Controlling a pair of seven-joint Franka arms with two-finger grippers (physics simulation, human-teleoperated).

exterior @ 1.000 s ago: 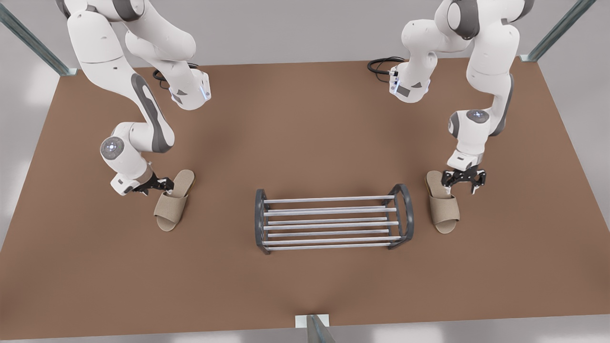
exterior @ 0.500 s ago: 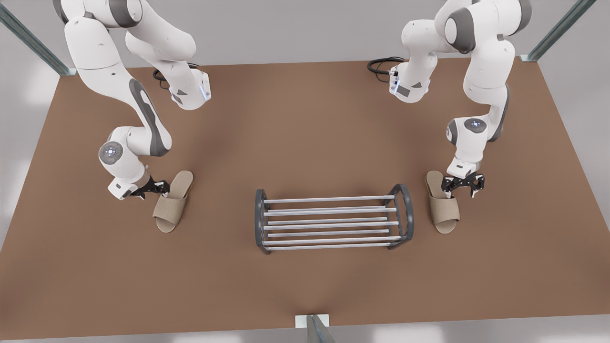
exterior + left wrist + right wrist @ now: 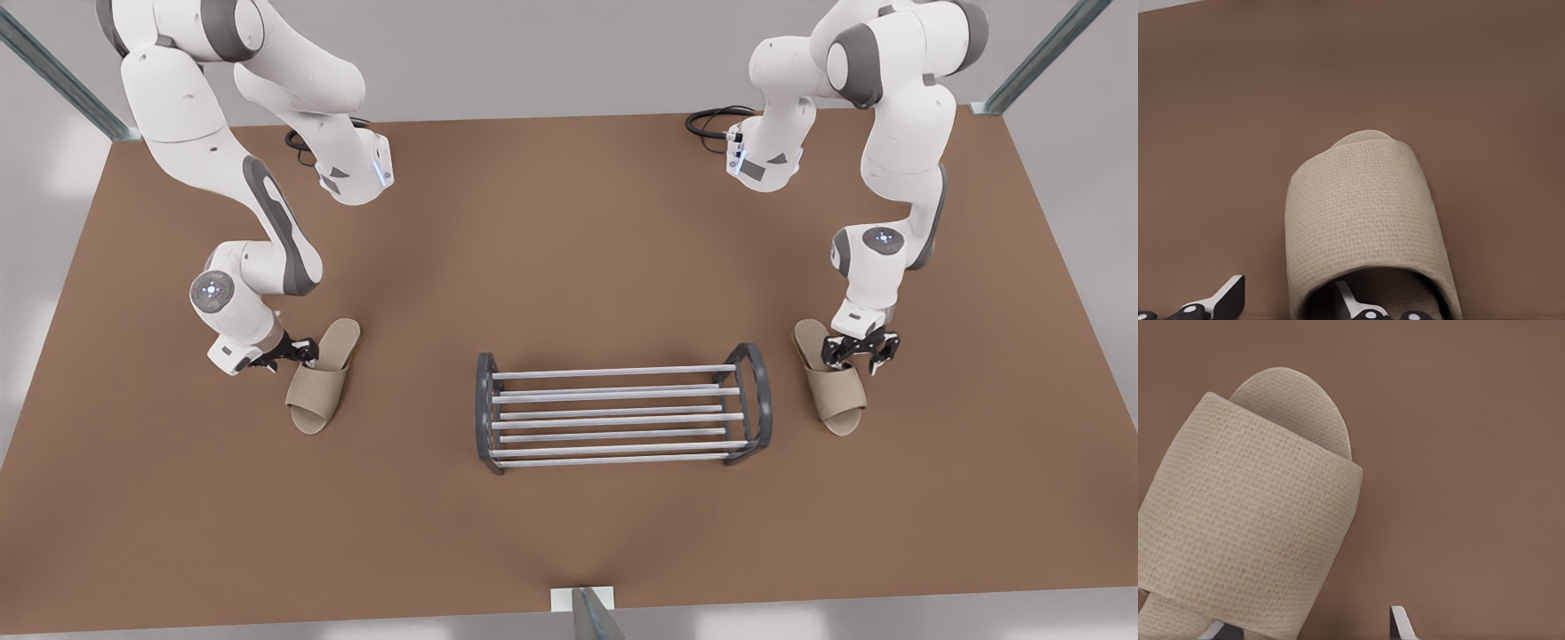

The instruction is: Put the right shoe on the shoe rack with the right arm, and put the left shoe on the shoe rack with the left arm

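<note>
the right shoe [image 3: 316, 391], a beige woven open-toe slipper, lies flat on the table at the front view's left, toe angled outward. its twin, the left shoe [image 3: 836, 396], lies flat at the front view's right. between them, apart from both, stands the rack [image 3: 613, 415], silver bars bare.

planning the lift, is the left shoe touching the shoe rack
Apart: the front view shows bare table between the left shoe and the shoe rack's end frame.
</note>
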